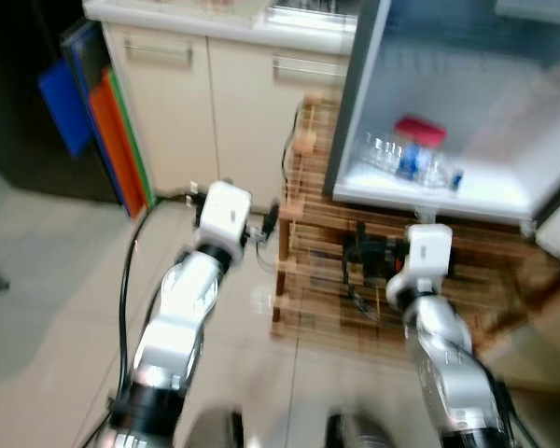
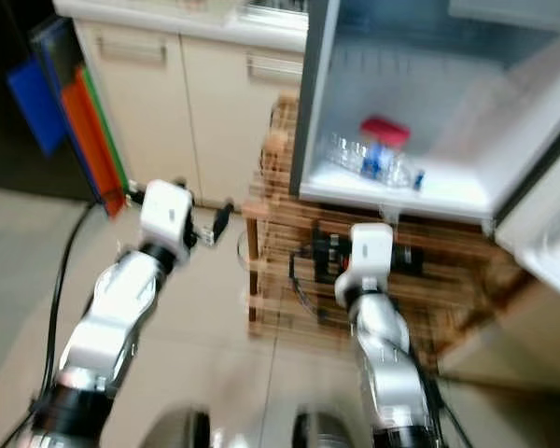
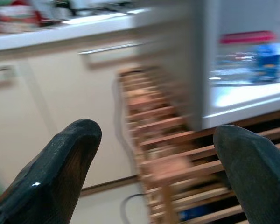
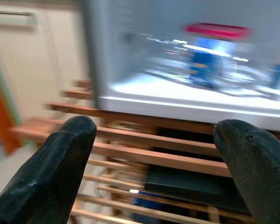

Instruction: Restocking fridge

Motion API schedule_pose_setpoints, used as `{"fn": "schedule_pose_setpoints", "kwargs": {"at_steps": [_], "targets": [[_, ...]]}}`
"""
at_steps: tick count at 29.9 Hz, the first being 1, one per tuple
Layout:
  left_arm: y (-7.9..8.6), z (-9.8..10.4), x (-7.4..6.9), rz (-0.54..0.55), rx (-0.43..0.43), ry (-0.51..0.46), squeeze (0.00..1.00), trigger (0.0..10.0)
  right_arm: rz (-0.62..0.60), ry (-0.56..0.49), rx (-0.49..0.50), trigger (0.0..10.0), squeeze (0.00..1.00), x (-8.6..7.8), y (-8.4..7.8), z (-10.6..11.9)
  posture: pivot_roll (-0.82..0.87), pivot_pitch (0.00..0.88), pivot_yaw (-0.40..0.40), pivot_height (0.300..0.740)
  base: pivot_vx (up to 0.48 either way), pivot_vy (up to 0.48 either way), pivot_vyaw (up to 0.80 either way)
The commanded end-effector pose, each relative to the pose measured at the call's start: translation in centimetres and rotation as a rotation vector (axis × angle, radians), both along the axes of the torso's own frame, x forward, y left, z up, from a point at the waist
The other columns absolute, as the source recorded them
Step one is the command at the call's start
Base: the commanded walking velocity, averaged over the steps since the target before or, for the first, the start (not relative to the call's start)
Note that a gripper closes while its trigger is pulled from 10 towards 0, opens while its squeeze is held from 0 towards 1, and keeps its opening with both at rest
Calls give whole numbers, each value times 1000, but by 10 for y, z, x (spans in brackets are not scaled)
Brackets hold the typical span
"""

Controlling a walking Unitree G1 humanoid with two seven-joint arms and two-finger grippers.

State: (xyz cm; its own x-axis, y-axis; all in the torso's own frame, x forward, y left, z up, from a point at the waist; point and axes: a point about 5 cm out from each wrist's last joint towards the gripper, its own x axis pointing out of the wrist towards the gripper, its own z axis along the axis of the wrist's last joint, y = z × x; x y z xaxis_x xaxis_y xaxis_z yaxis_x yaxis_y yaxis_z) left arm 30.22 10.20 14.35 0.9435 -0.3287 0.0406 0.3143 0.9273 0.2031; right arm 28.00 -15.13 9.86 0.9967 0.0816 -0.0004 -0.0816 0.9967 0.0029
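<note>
I see both claws, left [image 3: 154, 172] and right [image 4: 154, 172], spread wide and empty, facing the open fridge [image 1: 448, 187] at upper right, where a blurred bottle lies above a wooden rack [image 1: 317, 271].

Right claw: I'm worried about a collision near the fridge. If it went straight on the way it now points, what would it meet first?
Probably the wooden slatted rack under the open fridge. The right claw, open and empty, aims at its slats just below the fridge floor. Blur leaves depth unclear.
</note>
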Motion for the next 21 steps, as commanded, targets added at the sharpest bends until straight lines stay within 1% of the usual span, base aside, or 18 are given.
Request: {"fn": "schedule_pose_setpoints", "kwargs": {"at_steps": [1, 6, 12, 16, 21], "targets": [[-11, 2, 1, -35, 8, -5, 0, 10000, -30, 13, -16, 10000, 0, -1, -9, -3, 33, 46, -31, 676, 0, 0, -644], [-10, 4, 2, -32, 1, -10, 0, 10000, -28, -1, -26, 10000, 0, 0, -8, -1, 33, 58, -31, 676, 0, 0, -550], [-9, 8, 4, -26, -20, -17, 0, 10000, -26, -26, -32, 10000, 0, 5, -8, 6, 31, 71, -32, 676, 0, 0, 0], [-11, 12, 3, -39, -4, -41, 0, 10000, -25, -48, -28, 10000, 0, 6, -8, 12, 33, 86, -36, 676, 452, 0, 0], [-14, 11, -1, -72, 13, -43, 0, 10000, -42, -47, -21, 10000, 0, 6, -11, 11, 33, 85, -36, 676, 455, 0, 0]]}}
